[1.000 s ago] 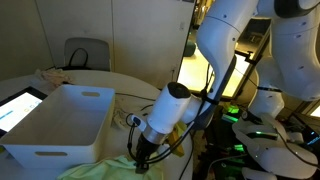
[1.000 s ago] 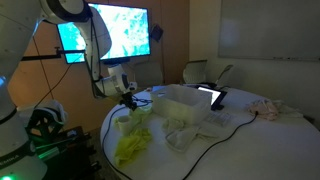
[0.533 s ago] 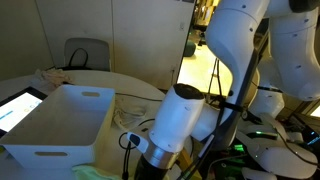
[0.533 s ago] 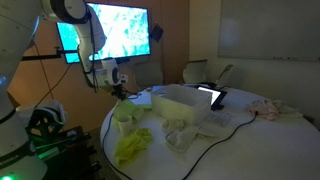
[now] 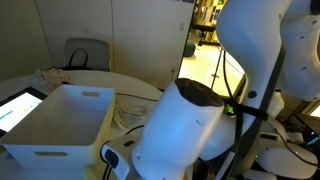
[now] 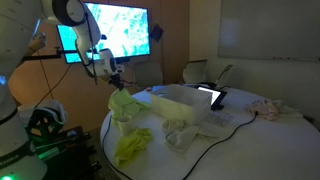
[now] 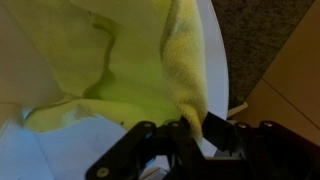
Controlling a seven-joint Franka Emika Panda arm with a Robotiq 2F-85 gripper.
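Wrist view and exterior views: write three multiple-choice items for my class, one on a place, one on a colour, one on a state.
1. Where does the white bin stand?
A. on the round table
B. on the floor
C. on a chair

2. What colour is the cloth hanging from the claw?
A. red
B. yellow-green
C. blue

3. How is the claw?
A. wide open and empty
B. shut on the cloth
C. out of every view

Answers:
1. A, the bin rests on the tabletop in both exterior views.
2. B, the wrist view shows yellow-green fabric.
3. B, its fingers pinch the cloth's edge.
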